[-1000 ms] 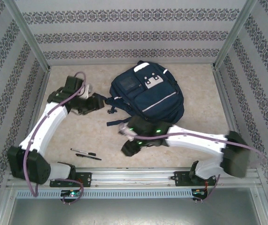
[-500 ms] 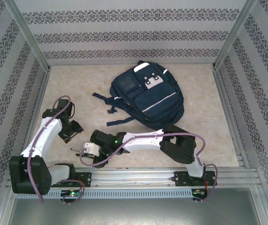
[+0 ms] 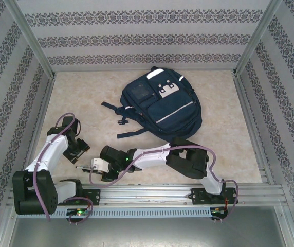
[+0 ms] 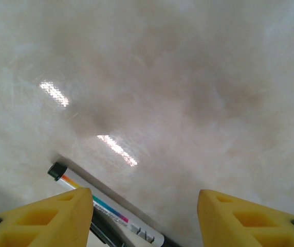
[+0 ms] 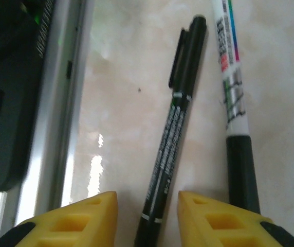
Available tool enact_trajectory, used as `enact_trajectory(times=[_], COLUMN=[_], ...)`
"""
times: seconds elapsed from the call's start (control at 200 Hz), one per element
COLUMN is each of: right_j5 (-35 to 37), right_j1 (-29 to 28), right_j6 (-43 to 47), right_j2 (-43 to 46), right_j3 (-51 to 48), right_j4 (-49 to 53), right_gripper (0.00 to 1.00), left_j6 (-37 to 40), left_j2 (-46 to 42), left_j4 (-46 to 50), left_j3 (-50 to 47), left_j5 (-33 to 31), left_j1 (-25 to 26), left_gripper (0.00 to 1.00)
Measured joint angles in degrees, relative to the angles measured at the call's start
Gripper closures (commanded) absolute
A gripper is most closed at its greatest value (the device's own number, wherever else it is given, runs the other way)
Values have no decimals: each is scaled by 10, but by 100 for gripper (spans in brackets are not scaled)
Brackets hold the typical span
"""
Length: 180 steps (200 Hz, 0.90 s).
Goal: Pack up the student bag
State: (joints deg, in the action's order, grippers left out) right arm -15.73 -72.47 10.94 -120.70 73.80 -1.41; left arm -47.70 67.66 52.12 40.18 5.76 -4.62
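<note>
From above, we see the student bag [image 3: 160,103] lying flat on the beige tabletop [image 3: 219,144], toward the far middle, front pockets up and its dark straps trailing toward the near left. Only the left arm is well apart from it. The left end effector [image 3: 79,149] hangs low over the near-left part of the tabletop. The right arm reaches across to the left, along the metal rail [image 3: 152,191] at the near edge, so that the right end effector [image 3: 91,165] sits just beside the left one. From the left wrist, we see the left end effector [image 4: 144,206] with its yellow fingers [image 4: 54,218] spread wide over the tabletop. A white marker [image 4: 111,213] with a coloured band lies slantwise there, its lower part lying between the fingers. From the right wrist, we see the right end effector [image 5: 147,206] set narrow, its fingers straddling a black pen [image 5: 180,118] that lies on the tabletop. A sliver of tabletop shows on each side of the pen, so the pads do not clamp it. The white marker [image 5: 232,87], with a black cap, lies just beside the pen, outside the fingers, and the rail [image 5: 59,103] runs along the other side.
</note>
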Motion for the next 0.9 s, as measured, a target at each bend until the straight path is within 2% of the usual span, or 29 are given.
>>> enact_trajectory(times=[0.335, 0.65, 0.899], right_j5=[28, 110, 144], right_j1=[-2, -24, 1], right_j6=[17, 80, 116], right_j2=[1, 16, 87], right_j3=[-8, 17, -38], right_j4=[-17, 78, 197], right_gripper=[79, 89, 87], left_j6=[0, 12, 31], left_j2=[0, 0, 0], left_j4=[-12, -12, -19], left_j3=[0, 3, 8], left_j5=[2, 17, 74], left_j1=[-1, -7, -7], left_gripper=[45, 44, 44])
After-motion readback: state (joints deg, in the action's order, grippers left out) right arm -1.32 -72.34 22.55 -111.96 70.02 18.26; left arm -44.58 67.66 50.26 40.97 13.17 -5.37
